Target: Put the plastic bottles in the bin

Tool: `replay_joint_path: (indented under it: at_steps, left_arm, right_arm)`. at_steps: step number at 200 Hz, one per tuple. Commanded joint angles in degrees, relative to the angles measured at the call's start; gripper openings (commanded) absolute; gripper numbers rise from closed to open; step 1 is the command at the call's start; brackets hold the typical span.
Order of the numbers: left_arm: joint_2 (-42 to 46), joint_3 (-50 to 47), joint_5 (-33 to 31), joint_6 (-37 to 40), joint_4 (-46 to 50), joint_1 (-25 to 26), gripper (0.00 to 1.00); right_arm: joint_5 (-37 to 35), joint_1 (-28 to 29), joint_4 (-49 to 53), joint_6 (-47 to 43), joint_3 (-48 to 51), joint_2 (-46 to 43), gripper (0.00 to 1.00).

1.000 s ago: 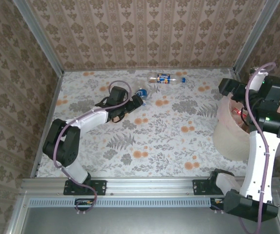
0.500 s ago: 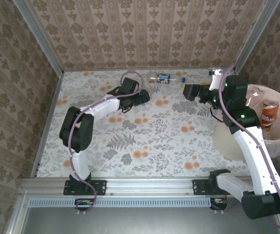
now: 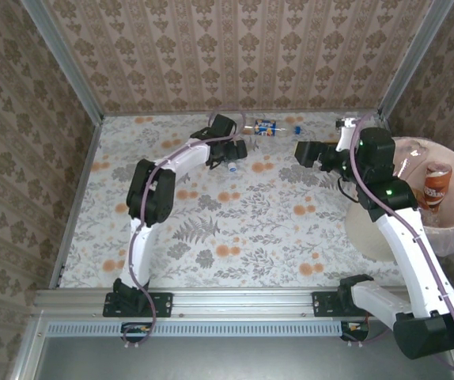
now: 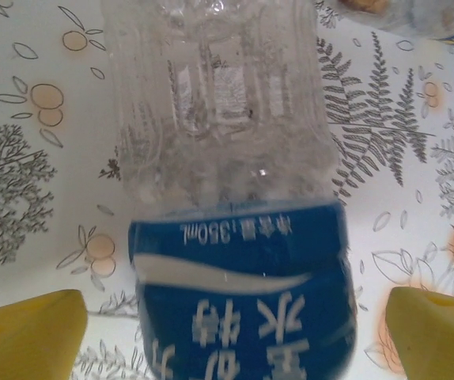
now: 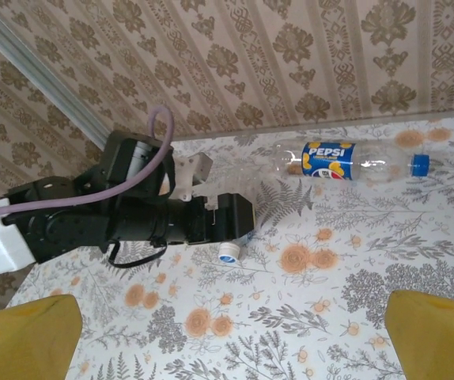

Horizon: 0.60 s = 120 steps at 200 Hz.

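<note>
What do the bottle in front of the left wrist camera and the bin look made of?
Bottle: thin clear plastic, glossy and ribbed; the table pattern shows through it. Its blue label looks like printed film. Bin: probably plastic, with a translucent pale pink liner.

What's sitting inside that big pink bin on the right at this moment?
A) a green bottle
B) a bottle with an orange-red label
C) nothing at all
B: from the overhead view, an orange-red labelled bottle stands upright inside the bin, near the middle of its opening.
</note>
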State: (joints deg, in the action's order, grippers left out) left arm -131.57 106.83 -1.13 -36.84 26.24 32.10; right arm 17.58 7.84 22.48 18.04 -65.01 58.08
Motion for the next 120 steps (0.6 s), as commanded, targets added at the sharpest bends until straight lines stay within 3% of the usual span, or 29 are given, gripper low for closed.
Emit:
replay_joint_path:
  at_steps: [1,69,120]
  left_arm:
    - [-2.8,3.1,2.8,0.9,2.1,-0.7,0.91]
    - [-5.9,4.8,7.3,-0.3,-1.4,-1.5,0.59]
    - [-2.3,2.1,6.3,1.3,-1.1,-1.5,0.48]
  right_arm:
    - [-1.5,0.4,0.8,0.0,0.5,-1.3,1.0]
    - [-2.5,0.4,3.2,-1.0,0.0,-1.8,1.0]
    - [-2.5,0.4,3.2,-0.5,0.6,-1.7,1.0]
